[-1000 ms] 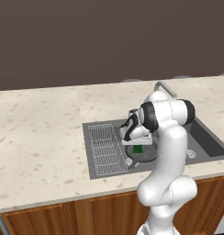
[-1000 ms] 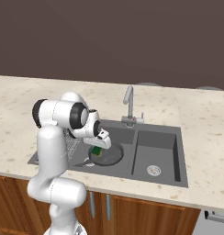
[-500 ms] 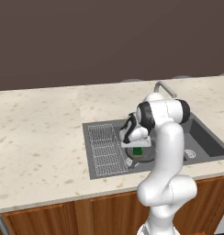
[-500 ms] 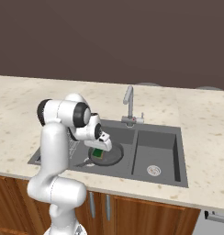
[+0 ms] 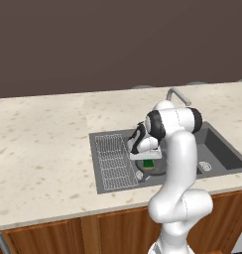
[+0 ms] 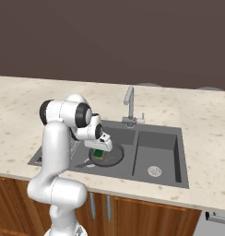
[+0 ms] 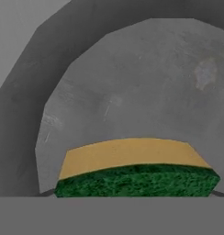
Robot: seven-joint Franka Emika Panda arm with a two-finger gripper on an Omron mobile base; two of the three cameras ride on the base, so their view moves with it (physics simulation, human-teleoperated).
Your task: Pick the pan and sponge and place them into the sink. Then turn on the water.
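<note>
- Hanging low over the left basin of the dark grey rectangular double-basin sink, the two-finger gripper of the white arm, pointing down at the pan.
- Lying flat in that left basin: round dark grey cast-iron skillet, its short handle aimed toward the front-left corner of the basin, near the front wall.
- Resting on the skillet's floor just under the hand: small rectangular sponge, green on top with a yellow edge; in the hand view long axis running across the picture, yellow side facing away toward the pan's far rim, green face toward the camera.
- Jaws parted, finger tips just off either end of the sponge in the hand view; cannot tell whether touching it or let go.
- Tight on the left: wire rack beside the skillet, basin wall just past it.
- Roomier on the right: divider, then the right basin with its round drain, bare.
- Behind the basins, near the divider: curved grey metal faucet, spout reaching forward over the sink, well above the hand.
- Around the sink on all sides: speckled beige stone counter, flat, ending at a front edge over brown wooden cabinet doors.
</note>
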